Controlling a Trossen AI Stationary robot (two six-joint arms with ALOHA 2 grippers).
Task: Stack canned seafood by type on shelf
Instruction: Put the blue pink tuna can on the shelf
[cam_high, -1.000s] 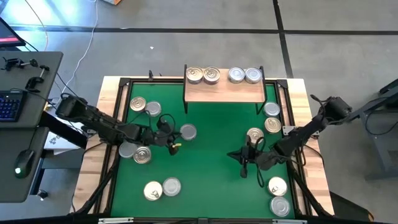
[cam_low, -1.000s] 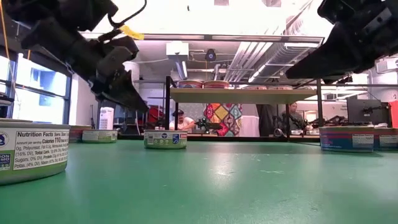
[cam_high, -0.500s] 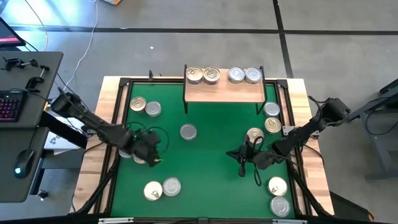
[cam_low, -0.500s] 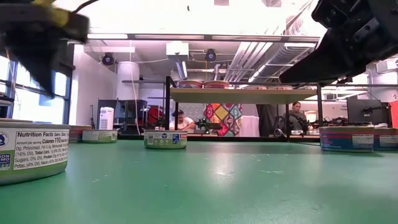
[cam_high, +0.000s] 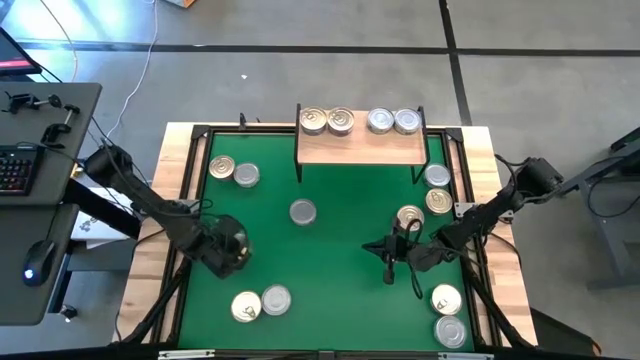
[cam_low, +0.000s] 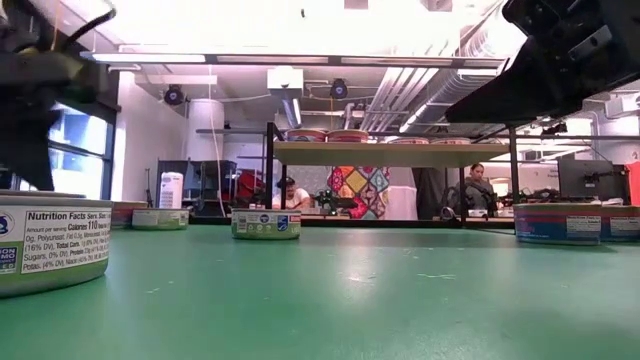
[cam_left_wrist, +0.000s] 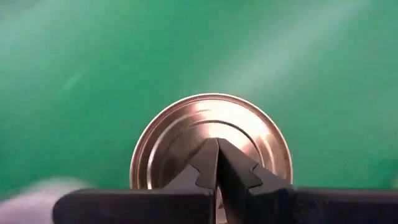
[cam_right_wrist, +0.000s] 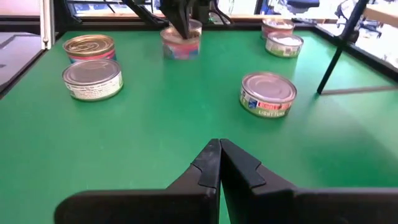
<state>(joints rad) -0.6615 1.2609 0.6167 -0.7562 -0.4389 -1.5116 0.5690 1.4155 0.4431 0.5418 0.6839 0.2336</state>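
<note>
Green mat (cam_high: 330, 250) on table: left gripper (cam_left_wrist: 216, 163), jaws closed, poised over a tin (cam_left_wrist: 210, 140); four tins (cam_high: 354, 121) on shelf (cam_high: 360, 150), others scattered; right gripper (cam_right_wrist: 219, 163), jaws closed, above mat.

Lay under everything as a large green mat (cam_high: 330, 220), framed by a light-wood table edge (cam_high: 150, 260) with black rails. Stood to one side as a dark grey desk (cam_high: 50, 150) carrying a black computer mouse with a blue light (cam_high: 37, 262), a black keyboard (cam_high: 12, 172) and black clamps (cam_high: 30, 103). Ran across the grey concrete floor (cam_high: 300, 60) as dark seams and a white cable (cam_high: 140, 80). Sat in the room beyond as two people (cam_low: 285, 193) (cam_low: 478, 190) near a multicoloured patterned panel (cam_low: 360, 190), under bright ceiling lights.
</note>
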